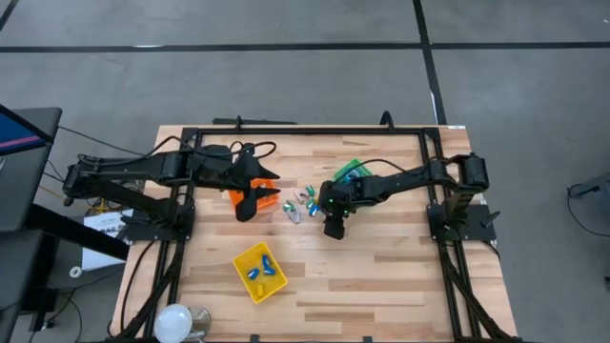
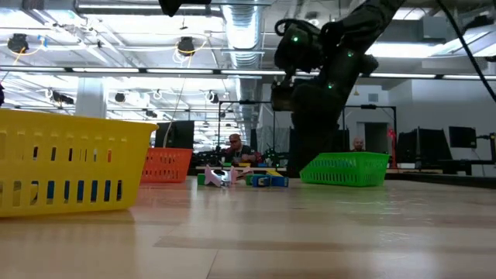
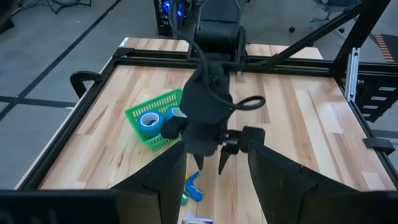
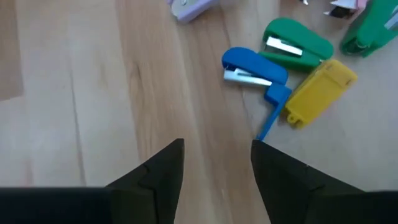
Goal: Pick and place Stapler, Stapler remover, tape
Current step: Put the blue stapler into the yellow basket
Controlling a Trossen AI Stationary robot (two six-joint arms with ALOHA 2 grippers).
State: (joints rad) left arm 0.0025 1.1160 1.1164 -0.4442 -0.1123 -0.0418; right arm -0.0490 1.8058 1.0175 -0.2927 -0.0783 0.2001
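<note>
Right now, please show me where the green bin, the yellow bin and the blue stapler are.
green bin (image 3: 153, 120): left wrist view, on its near wall.
yellow bin (image 1: 245, 259): high view, on its rim.
blue stapler (image 4: 254, 64): right wrist view, on its blue top.

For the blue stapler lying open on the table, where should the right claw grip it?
Grip the blue stapler across its rounded body, coming straight down. It lies flat with its thin arm swung out toward the yellow stapler. The right claw, open, hovers beside it.
</note>
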